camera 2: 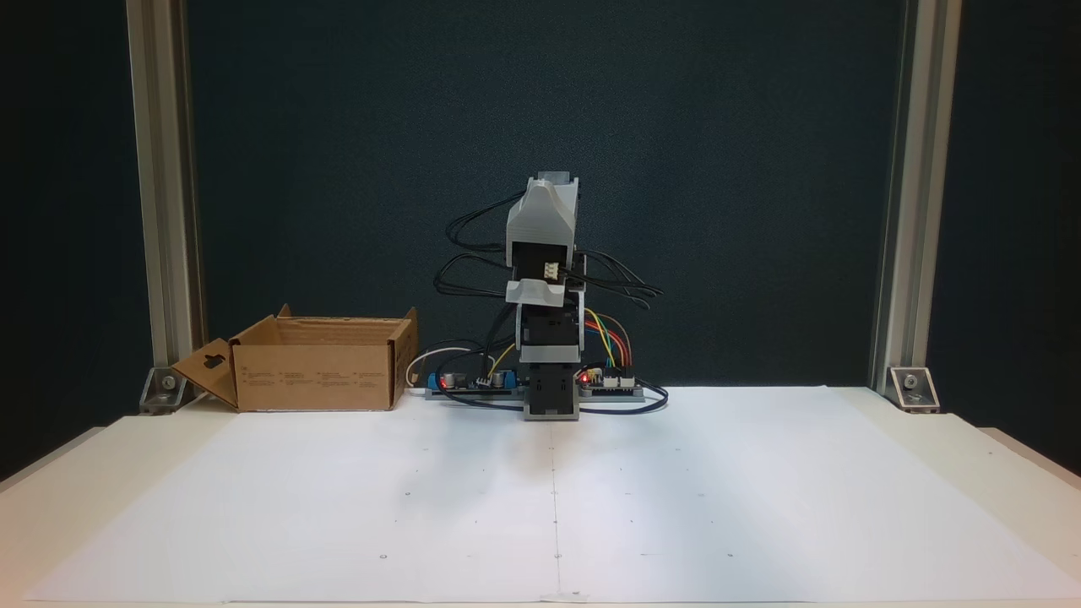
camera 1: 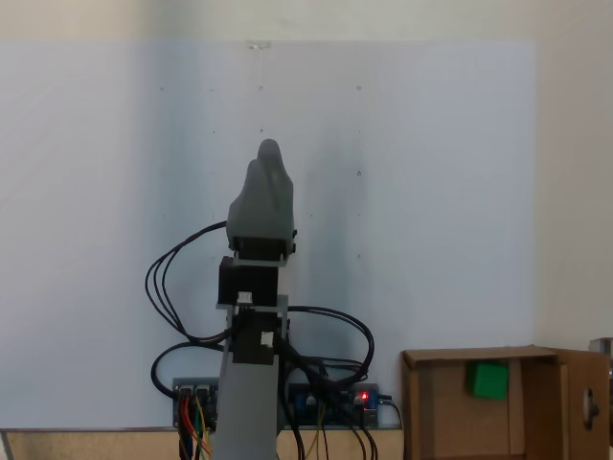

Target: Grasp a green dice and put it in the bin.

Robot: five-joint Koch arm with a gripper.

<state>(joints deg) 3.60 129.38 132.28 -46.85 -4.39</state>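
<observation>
One white paper-covered table (camera 2: pixel 676 507) before perhaps dark fabric backdrop (camera 2: pixel 540 127)

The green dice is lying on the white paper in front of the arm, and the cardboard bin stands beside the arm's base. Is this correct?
Not quite. The green dice is not on the white paper; it lies inside the bin, as the fixed view looking down shows. The rest holds: the bin stands beside the arm's base.
</observation>
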